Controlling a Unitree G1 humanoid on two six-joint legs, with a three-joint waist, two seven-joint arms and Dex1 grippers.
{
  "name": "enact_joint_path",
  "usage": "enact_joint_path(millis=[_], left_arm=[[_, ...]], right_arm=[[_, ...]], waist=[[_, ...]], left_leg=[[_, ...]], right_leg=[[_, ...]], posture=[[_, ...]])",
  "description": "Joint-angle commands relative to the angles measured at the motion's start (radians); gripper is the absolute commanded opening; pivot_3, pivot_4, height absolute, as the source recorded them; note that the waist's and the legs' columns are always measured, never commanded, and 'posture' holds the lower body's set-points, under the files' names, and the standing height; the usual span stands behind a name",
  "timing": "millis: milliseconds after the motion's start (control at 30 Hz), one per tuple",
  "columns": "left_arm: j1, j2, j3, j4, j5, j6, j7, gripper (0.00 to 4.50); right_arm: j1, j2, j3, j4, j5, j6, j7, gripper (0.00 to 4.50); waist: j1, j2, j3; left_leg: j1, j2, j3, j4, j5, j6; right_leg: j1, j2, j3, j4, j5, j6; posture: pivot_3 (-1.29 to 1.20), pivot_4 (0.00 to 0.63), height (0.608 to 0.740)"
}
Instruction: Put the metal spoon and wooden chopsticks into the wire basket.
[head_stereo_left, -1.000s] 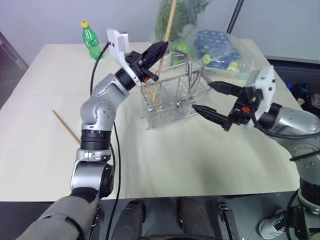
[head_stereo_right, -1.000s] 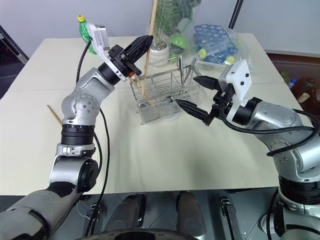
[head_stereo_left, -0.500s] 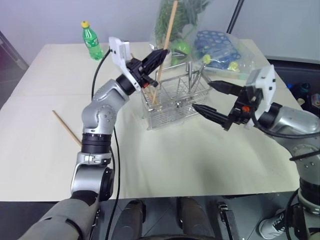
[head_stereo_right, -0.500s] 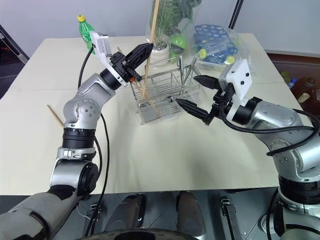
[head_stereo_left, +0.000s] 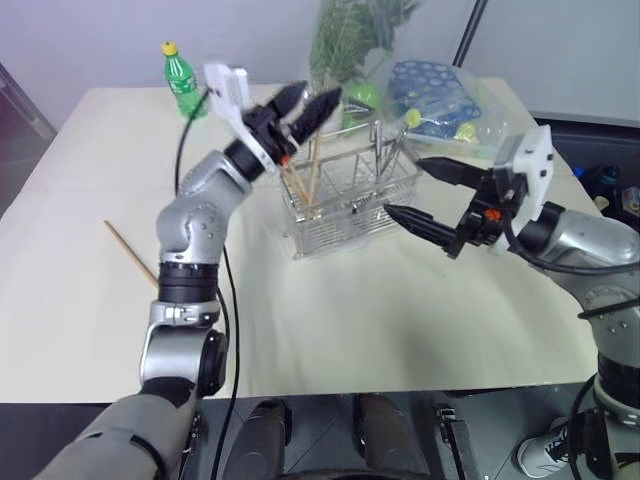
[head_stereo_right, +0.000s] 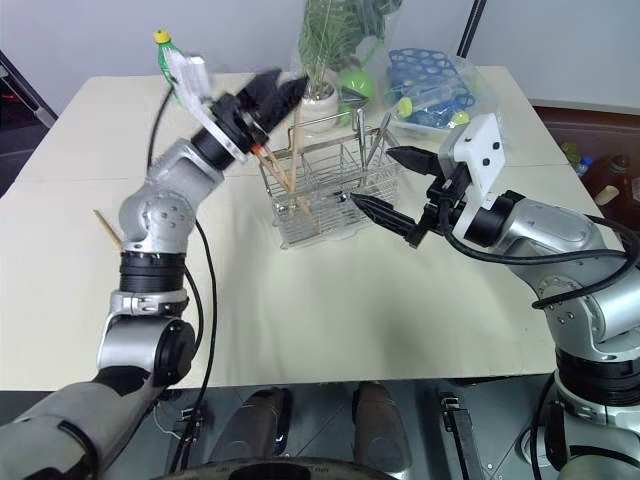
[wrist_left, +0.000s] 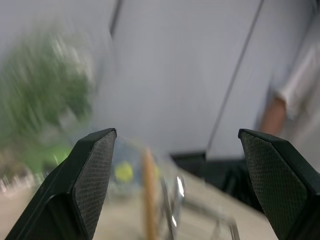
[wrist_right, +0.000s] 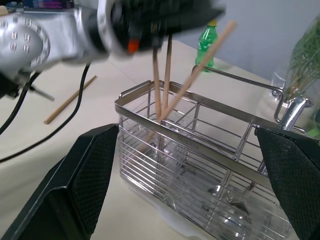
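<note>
1. Wire basket stands on the desk, in front of a potted plant. All places below are given from the basket.
2. Left end effector hangs just above the basket's left end, fingers spread, nothing between them. The wrist view confirms a wide gap.
3. Right end effector hovers at the basket's right end, fingers spread wide, empty, pointing at its side.
4. Three wooden chopsticks already stand inside the basket's left end, leaning on the top rim, tips sticking out above it.
5. One more chopstick lies flat on the desk, well apart to the basket's left.
6. Metal spoon: a shiny handle rises from the basket's right end. I take this for the spoon, already in; its bowl is not clear to me.
7. Handling, my judgement: the stray chopstick is light, stiff and slim, and it rolls easily on the flat desk. Best pinched near its middle, across its length, so it does not swing or pivot when lifted.
8. It is longer than the basket is tall, so it should go in end-first and be let lean on the rim.
9. Risk: knocking the standing sticks while lowering it in.
</note>
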Motion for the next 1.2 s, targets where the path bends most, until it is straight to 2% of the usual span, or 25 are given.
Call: enact_joint_path(millis=[33, 200, 367, 467, 567, 700, 867, 1200], left_arm=[[-0.105, 0.062, 0.108, -0.066, -0.073, 0.026, 0.095, 4.08], [-0.159, 0.194, 0.195, -0.016, -0.023, 0.065, 0.291, 4.08], [-0.032, 0.301, 0.18, -0.067, 0.122, 0.178, 0.499, 4.08], [0.057, 0.287, 0.216, -0.109, 0.177, 0.335, 0.709, 4.08], [0.19, 0.271, 0.165, -0.189, 0.28, 0.38, 0.802, 4.08], [0.325, 0.179, 0.165, -0.263, 0.389, 0.457, 0.961, 4.08], [0.398, 0.086, 0.161, -0.291, 0.454, 0.511, 1.021, 4.08], [0.4, -0.014, 0.225, -0.288, 0.512, 0.539, 1.074, 4.08]], right_arm=[[-0.053, -0.014, -0.02, 0.005, 0.024, -0.011, 0.029, 4.5], [-0.112, -0.043, -0.022, 0.001, 0.082, 0.029, 0.079, 4.5], [-0.158, -0.085, -0.019, -0.017, 0.15, 0.077, 0.125, 4.5], [-0.174, -0.105, -0.015, -0.028, 0.183, 0.1, 0.142, 4.5], [-0.19, -0.11, 0.001, -0.046, 0.213, 0.121, 0.151, 4.5], [-0.199, -0.111, 0.016, -0.046, 0.227, 0.133, 0.159, 4.5], [-0.2, -0.132, 0.016, -0.045, 0.255, 0.161, 0.18, 4.5], [-0.189, -0.175, -0.01, -0.039, 0.274, 0.18, 0.174, 4.5]], waist=[[-0.001, 0.0, 0.0], [-0.004, 0.0, 0.0], [-0.001, 0.001, 0.0], [0.003, 0.0, 0.0], [0.002, -0.001, 0.0], [0.004, -0.002, 0.0], [0.007, -0.002, 0.0], [0.004, -0.002, 0.0]], left_leg=[[0.0, 0.0, 0.0, 0.0, 0.0, 0.0], [0.001, 0.0, 0.0, -0.001, 0.0, 0.0], [0.001, 0.0, 0.0, 0.0, 0.0, 0.0], [0.001, 0.0, -0.001, 0.0, 0.0, 0.0], [0.0, 0.0, -0.001, 0.0, 0.0, 0.0], [-0.001, 0.0, -0.001, 0.0, 0.0, 0.0], [-0.001, 0.0, -0.001, 0.0, 0.0, 0.0], [0.0, 0.0, -0.001, 0.0, 0.0, 0.0]], right_leg=[[0.0, 0.0, 0.0, 0.0, 0.0, 0.0], [0.0, 0.0, 0.0, 0.0, 0.0, 0.0], [0.0, 0.0, 0.0, 0.0, 0.0, 0.0], [0.0, 0.0, 0.0, 0.001, 0.0, 0.0], [0.0, 0.0, 0.0, 0.001, 0.0, 0.0], [-0.001, 0.0, 0.0, 0.001, 0.0, 0.0], [-0.001, 0.0, 0.0, 0.001, 0.0, 0.0], [-0.001, 0.0, 0.0, 0.001, 0.0, 0.0]], posture=[[0.0, 0.15, 0.74], [0.0, 0.15, 0.74], [0.0, 0.15, 0.74], [0.0, 0.15, 0.74], [0.0, 0.15, 0.74], [0.0, 0.15, 0.74], [0.0, 0.15, 0.74], [0.0, 0.15, 0.74]])
